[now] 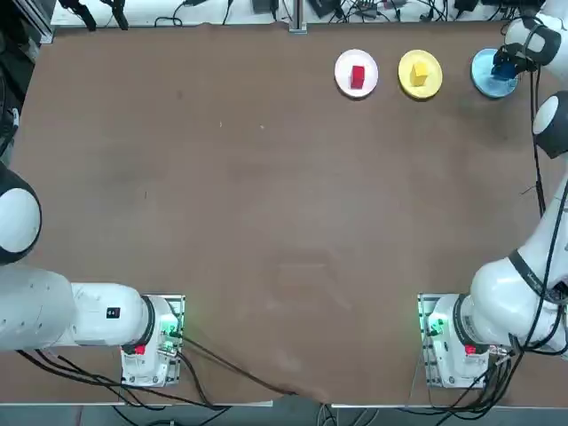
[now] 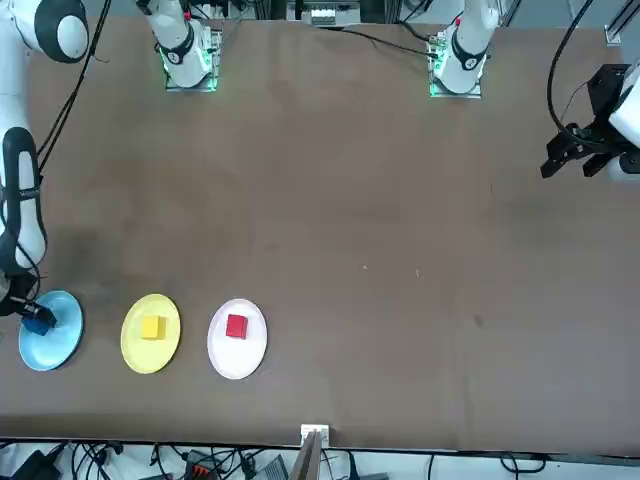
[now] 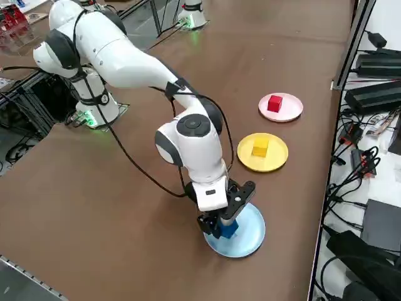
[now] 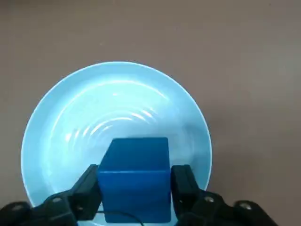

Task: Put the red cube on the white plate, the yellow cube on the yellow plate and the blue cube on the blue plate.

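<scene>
The blue cube [image 4: 135, 181] rests on the near part of the blue plate [image 4: 117, 103], at the table's far right. My right gripper [image 4: 135, 175] is shut on the blue cube, one finger pressed to each of two opposite sides. From the side, the gripper [image 3: 225, 219] points straight down at the plate [image 3: 249, 237]. The red cube [image 1: 358, 76] lies on the white plate [image 1: 343, 66]. The yellow cube [image 1: 419, 74] lies on the yellow plate [image 1: 432, 62].
The three plates stand in a row along the far edge of the brown table [image 1: 266, 222]. Cables and power bricks [image 3: 376, 94] lie just past that edge. The right arm [image 1: 550, 124] stretches along the table's right side.
</scene>
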